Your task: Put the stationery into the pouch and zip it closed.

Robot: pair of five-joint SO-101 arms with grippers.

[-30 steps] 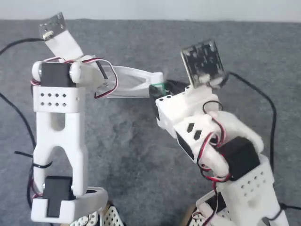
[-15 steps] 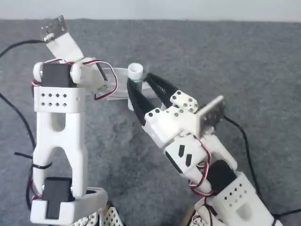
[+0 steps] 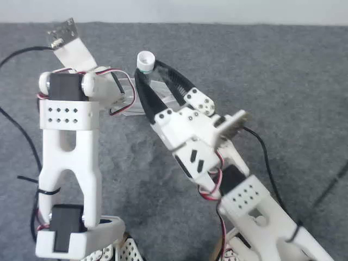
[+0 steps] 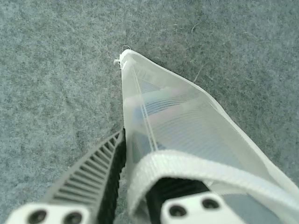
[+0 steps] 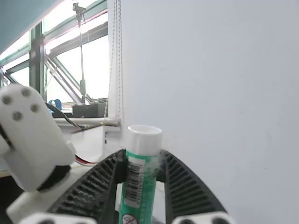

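High view: arms hide most of pouch (image 4: 187, 121); left tool (image 4: 135, 154) clamps it; right tool (image 3: 148, 69) pinches glue stick (image 3: 145, 58).

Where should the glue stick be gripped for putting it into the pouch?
Grip the glue stick on its green barrel below the white cap, jaws pressing opposite sides, as the right gripper does. The barrel is straight and even; the cap sticks out past the jaws, so it can probably lead into the pouch.
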